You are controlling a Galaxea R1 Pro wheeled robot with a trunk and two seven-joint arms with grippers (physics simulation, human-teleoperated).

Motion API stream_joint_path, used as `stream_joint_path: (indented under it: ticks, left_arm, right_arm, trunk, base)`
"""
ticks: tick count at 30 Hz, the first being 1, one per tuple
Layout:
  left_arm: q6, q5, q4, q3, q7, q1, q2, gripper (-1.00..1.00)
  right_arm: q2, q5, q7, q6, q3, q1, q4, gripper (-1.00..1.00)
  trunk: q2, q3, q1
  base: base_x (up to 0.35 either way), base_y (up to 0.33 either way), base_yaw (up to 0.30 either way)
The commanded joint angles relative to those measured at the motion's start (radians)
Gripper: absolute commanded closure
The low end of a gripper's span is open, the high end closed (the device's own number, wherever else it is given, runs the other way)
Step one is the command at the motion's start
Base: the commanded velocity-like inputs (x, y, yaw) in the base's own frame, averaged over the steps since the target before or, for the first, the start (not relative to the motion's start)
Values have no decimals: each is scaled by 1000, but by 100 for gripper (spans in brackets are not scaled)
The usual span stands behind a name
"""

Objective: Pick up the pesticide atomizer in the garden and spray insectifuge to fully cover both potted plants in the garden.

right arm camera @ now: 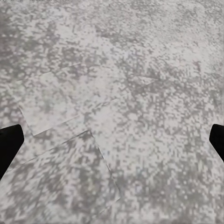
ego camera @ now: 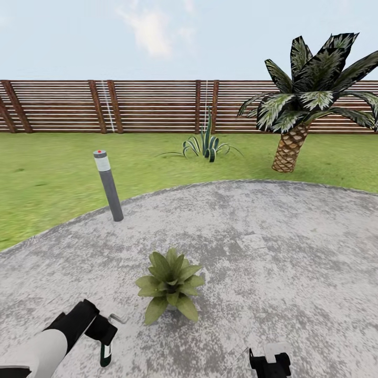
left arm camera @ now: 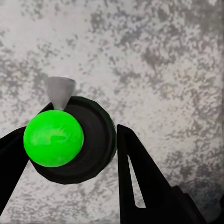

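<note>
A potted plant, a low rosette of broad green leaves, sits on the round grey patio just ahead of me. My left gripper hangs to its left, shut on the pesticide atomizer, whose white trigger head points toward the plant. In the left wrist view the dark bottle with a bright green disc sits between the black fingers of that gripper, over bare stone. My right gripper is low at the front right; its fingertips stand wide apart with nothing between them.
A grey bollard light stands at the patio's left edge. Beyond lie the lawn, a spiky agave, a scaly-trunked palm at right and the slatted wooden fence.
</note>
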Motion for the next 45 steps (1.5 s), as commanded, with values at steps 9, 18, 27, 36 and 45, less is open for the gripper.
stream_joint_path:
  ticks: [9, 18, 27, 36, 45]
  left_arm:
    - [17, -41, -59, -25, -4, -12, -5, 100]
    - [23, -119, -84, -26, -9, -18, -6, 100]
    - [36, -224, -85, -26, -157, -40, 1, 100]
    - [93, -225, -127, -27, -159, -35, -6, 100]
    - [103, -300, -139, -26, -162, -40, -7, 100]
  right_arm:
    - [1, 12, -5, -3, -6, -1, 1, -100]
    - [-7, 12, -6, -3, -8, -1, 1, -100]
    - [-11, 12, -6, -3, -7, -1, 1, -100]
    - [-12, 12, -6, -3, -6, -1, 2, -100]
    - [-12, 12, -6, -3, -6, -1, 2, -100]
  trunk:
    - [0, -1, 0]
    - [0, -1, 0]
    - [0, -1, 0]
    - [0, -1, 0]
    - [0, -1, 0]
  base:
    - [40, 13, 0]
    - [52, 19, 0]
    - [0, 0, 0]
    - [119, 0, 0]
    - [22, 0, 0]
